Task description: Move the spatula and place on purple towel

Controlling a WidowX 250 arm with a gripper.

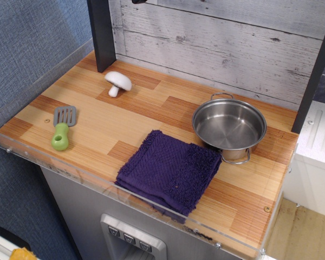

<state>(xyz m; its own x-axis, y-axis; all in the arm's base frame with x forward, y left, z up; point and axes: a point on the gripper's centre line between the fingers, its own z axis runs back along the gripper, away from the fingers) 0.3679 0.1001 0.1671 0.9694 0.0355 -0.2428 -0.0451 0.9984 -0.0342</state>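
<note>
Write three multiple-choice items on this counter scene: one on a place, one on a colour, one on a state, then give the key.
1. Where does the spatula lie?
A. On the purple towel
B. Near the counter's left front edge
C. Inside the steel pot

2. What colour is the spatula's handle?
A. Lime green
B. Red
C. Black

3. What is in the steel pot?
A. The white toy mushroom
B. The spatula
C. Nothing

Key: 1 B, it rests on bare wood far left of the towel. 2 A, the chunky handle is green below a grey blade. 3 C, only the pot's bare steel bottom shows; the mushroom lies near the back wall.
</note>
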